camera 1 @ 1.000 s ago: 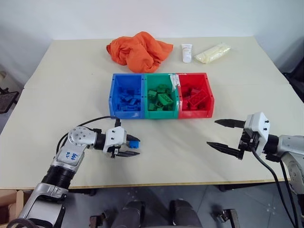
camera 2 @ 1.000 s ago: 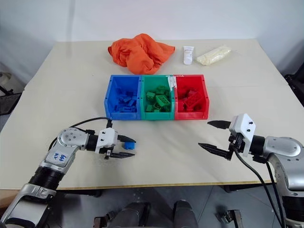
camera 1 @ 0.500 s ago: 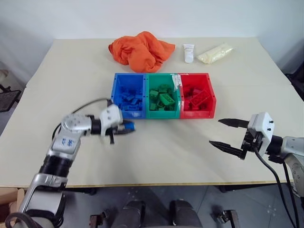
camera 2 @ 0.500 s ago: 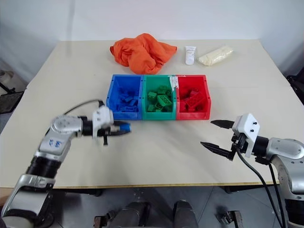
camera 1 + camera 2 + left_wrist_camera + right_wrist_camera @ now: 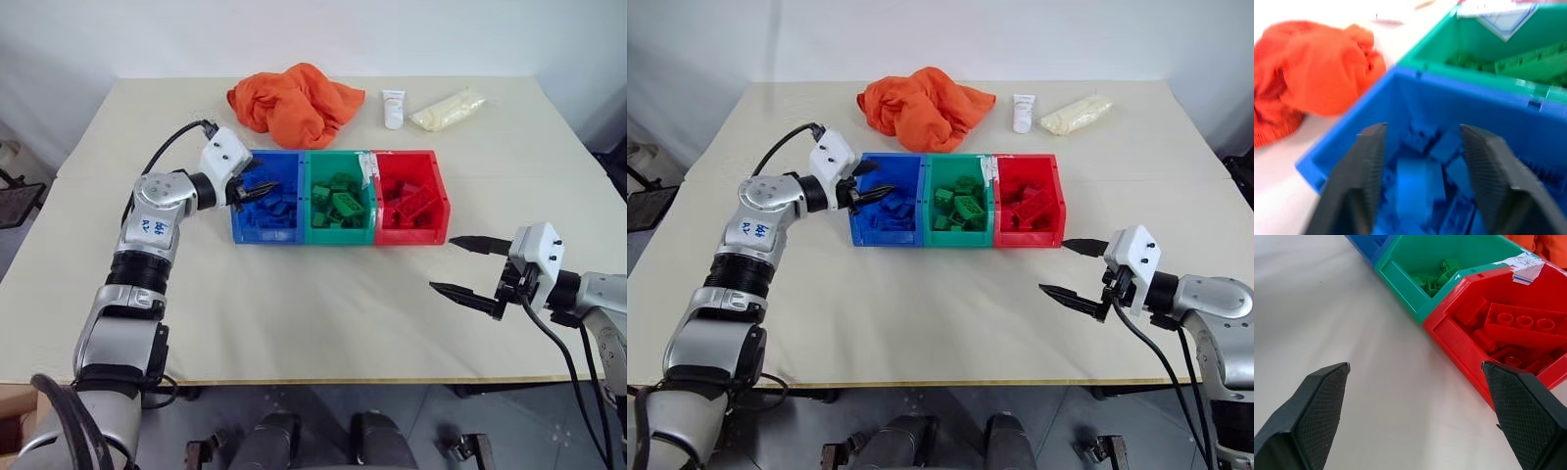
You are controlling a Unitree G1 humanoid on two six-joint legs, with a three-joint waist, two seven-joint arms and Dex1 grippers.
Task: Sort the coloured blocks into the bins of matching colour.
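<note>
Blue block (image 5: 1418, 188): light, hard, slick; you pinch its flat sides.
Left gripper (image 5: 1422, 161): parted, empty, over blue bin (image 5: 238, 223).
Right gripper (image 5: 468, 266): wide, empty.

Left tool (image 5: 865, 186) over blue bin (image 5: 884, 223)

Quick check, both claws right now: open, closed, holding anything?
Left claw: open over the blue bin, holding nothing.
Right claw: wide open above the table, empty.
</note>
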